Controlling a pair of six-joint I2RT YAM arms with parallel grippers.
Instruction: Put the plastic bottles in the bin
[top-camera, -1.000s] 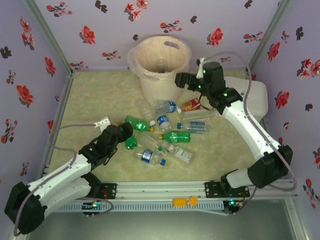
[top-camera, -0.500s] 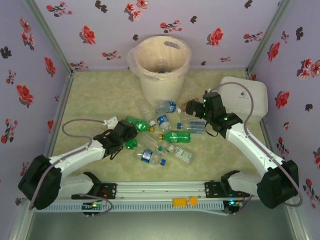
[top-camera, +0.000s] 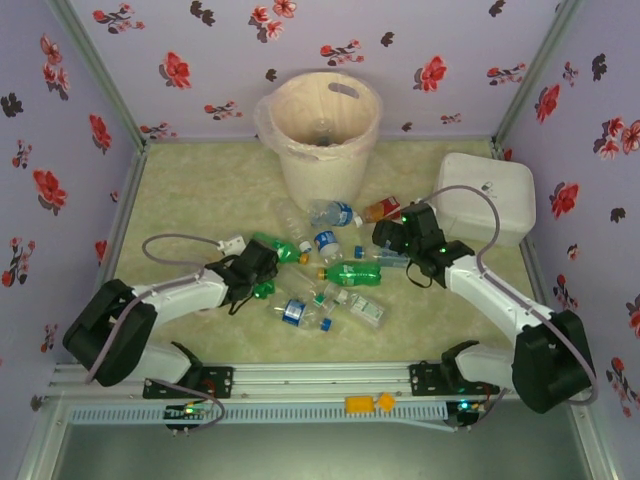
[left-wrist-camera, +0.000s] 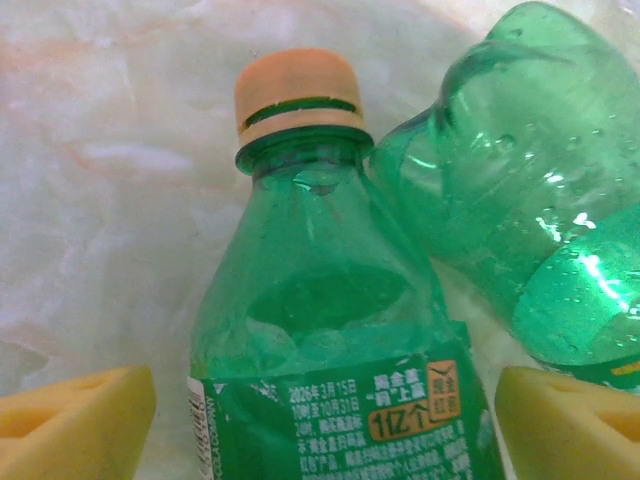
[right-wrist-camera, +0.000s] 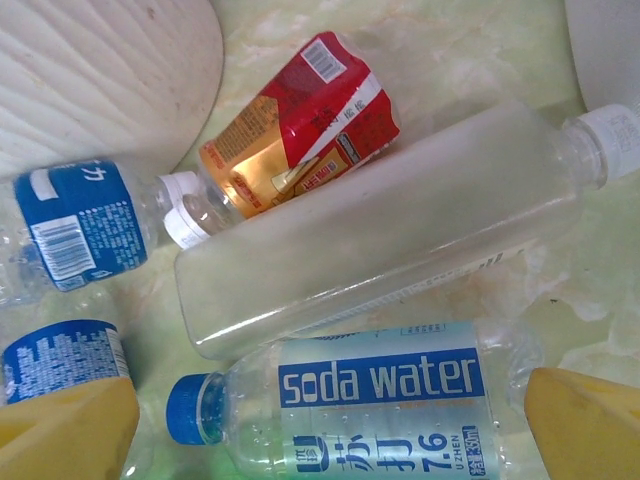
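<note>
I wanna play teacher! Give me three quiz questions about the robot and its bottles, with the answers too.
1. True or false: the bin lies tipped over on its side.
2. What colour is the cap of the green bottle between the pads of the left gripper? A blue, B pale orange, C black.
3. Fill in: the clear bottle between the pads of the right gripper has a label reading "soda ____".

Key: 1 false, it stands upright; 2 B; 3 water.
</note>
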